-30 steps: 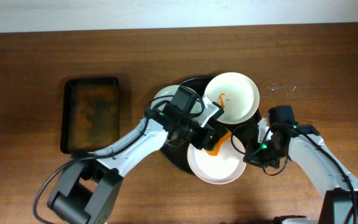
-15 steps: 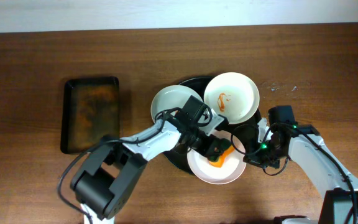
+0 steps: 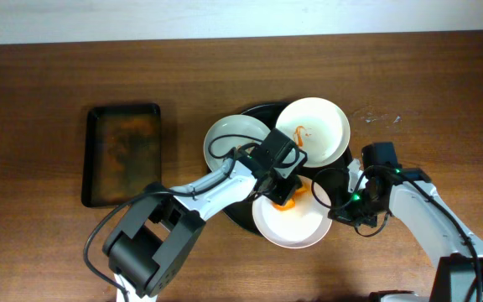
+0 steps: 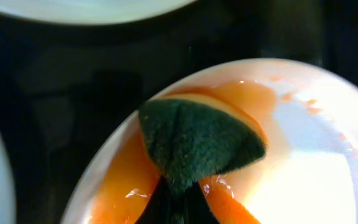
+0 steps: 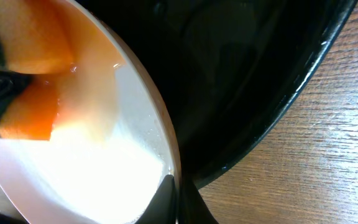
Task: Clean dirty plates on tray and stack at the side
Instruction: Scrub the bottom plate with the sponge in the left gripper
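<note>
A round black tray [image 3: 235,211] holds three white plates. The front plate [image 3: 296,231] has orange smears. My left gripper [image 3: 286,195] is shut on an orange and green sponge [image 3: 290,203] and presses it on that plate's far edge. In the left wrist view the sponge's green side [image 4: 197,146] faces up on the wet orange plate [image 4: 309,174]. My right gripper [image 3: 331,207] is shut on the front plate's right rim [image 5: 169,149]. A plate with an orange stain [image 3: 317,126] and a plain plate [image 3: 227,138] lie behind.
A dark rectangular tray [image 3: 124,155] lies on the wooden table [image 3: 40,101] at the left. The black tray's rim [image 5: 278,106] runs close to my right gripper, with bare wood [image 5: 316,168] beyond it.
My left gripper has swept the sponge over the front plate, first toward the front, then back toward the far edge. The right arm has not moved.
</note>
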`<action>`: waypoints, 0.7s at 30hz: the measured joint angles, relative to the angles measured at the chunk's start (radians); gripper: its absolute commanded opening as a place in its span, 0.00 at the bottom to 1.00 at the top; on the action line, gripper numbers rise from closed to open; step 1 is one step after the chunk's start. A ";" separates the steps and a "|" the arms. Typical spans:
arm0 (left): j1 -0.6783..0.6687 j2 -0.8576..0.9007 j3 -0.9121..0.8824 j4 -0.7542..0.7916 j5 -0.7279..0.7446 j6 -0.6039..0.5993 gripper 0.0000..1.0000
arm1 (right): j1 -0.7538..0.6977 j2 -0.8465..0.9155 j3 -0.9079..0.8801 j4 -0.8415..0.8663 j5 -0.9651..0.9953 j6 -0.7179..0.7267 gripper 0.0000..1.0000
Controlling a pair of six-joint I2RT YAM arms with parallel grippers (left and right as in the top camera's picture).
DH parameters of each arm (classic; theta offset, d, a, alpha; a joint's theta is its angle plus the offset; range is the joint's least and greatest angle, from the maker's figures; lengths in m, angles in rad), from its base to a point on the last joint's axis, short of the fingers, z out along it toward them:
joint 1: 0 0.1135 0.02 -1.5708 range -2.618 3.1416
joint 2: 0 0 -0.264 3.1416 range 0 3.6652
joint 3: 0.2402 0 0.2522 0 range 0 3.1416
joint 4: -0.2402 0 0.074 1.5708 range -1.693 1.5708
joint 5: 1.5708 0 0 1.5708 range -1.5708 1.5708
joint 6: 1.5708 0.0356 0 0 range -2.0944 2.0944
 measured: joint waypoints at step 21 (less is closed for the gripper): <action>0.050 -0.147 0.040 -0.182 -0.345 0.000 0.00 | 0.006 0.002 0.003 0.027 -0.007 -0.003 0.55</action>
